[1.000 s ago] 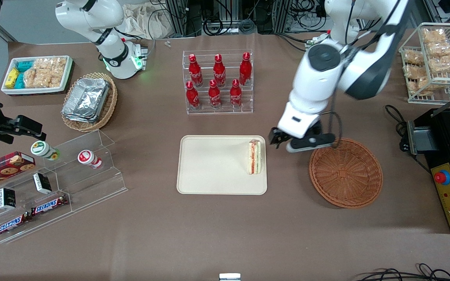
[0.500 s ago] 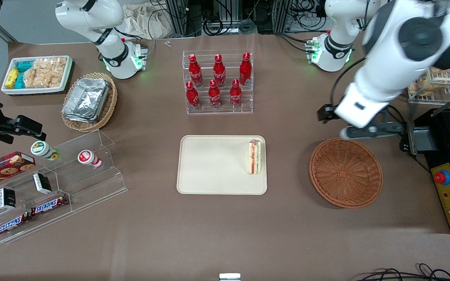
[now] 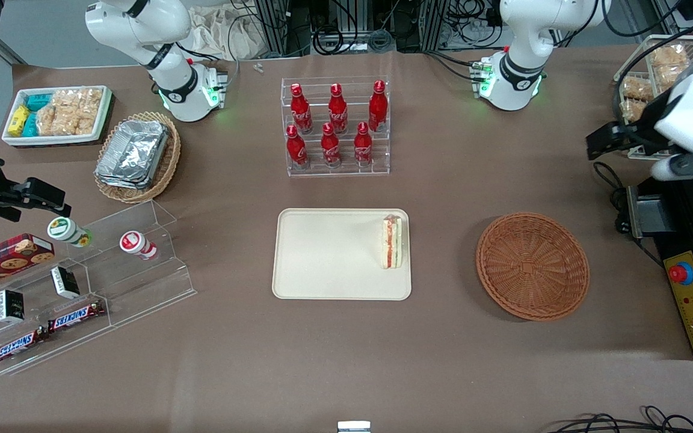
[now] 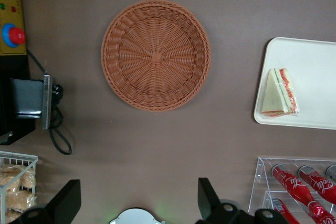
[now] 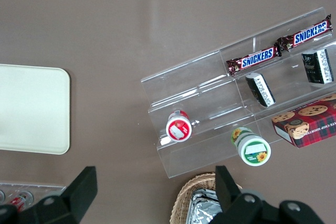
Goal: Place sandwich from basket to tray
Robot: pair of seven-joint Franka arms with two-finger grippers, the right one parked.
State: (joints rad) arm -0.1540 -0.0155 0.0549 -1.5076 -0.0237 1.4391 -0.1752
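Pale bread with red-orange and green layers along its cut edge: the sandwich [image 3: 392, 242] lies on the cream tray [image 3: 322, 255], close to the tray's rim at the working arm's end. In my wrist view the sandwich [image 4: 281, 92] rests flat on the tray [image 4: 315, 59] with nothing touching it. Well apart from the tray, toward my end of the table, sits the round reddish-brown basket [image 3: 532, 265], and my camera looks straight down into its bare woven floor [image 4: 156, 54]. My gripper [image 4: 137, 203] hangs high above the table with its jaws spread wide and nothing between them; from the front my gripper [image 3: 608, 143] shows near the wire rack of snack packs [image 3: 665, 90]. Red bottles [image 3: 335, 123] stand in a clear rack farther from the front camera than the tray.
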